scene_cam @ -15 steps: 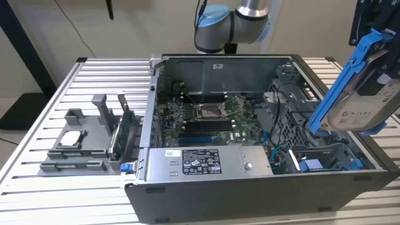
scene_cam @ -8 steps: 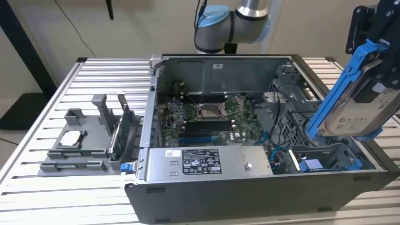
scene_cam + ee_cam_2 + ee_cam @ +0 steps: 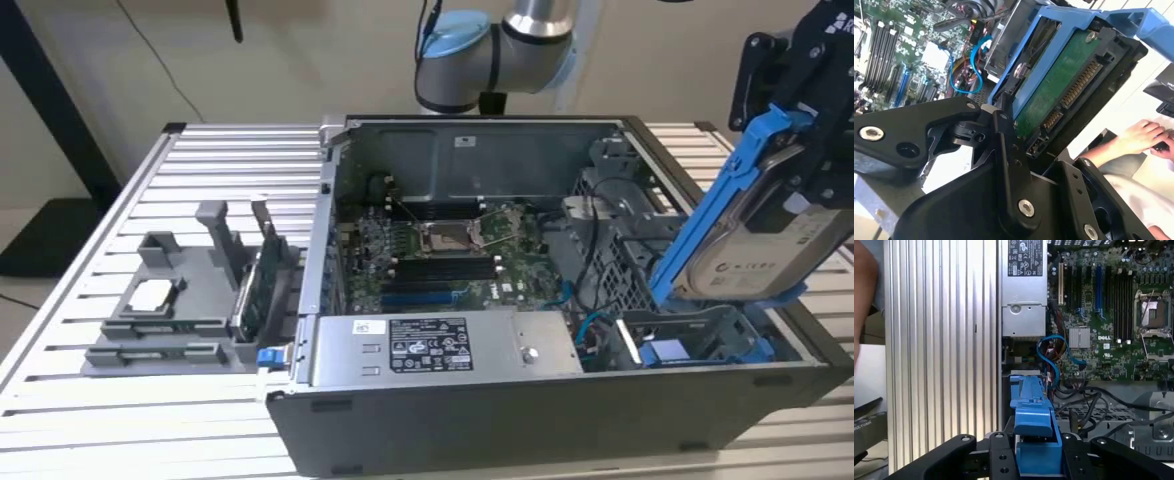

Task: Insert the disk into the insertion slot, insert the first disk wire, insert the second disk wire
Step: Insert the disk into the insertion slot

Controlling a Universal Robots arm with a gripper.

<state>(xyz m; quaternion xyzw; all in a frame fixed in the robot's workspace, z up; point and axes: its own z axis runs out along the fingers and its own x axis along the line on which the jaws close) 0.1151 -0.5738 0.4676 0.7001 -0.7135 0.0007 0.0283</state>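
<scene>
Gripper (image 3: pixel 1036 457) clamps the disk (image 3: pixel 767 250) tilted above the insertion slot (image 3: pixel 705 322); by my judgement, all three insertions are not yet done.

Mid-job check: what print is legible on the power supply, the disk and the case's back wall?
Power supply label: symbols and print, too small to read.
Label on the disk: blurred, unreadable.
Back-wall sticker: too small to read.

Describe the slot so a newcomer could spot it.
Find the open case on the slatted table. The slot is the grey bay in its near corner at the exterior view's right, beside the power supply. Blue fittings and the disk hanging just above set it apart.
</scene>
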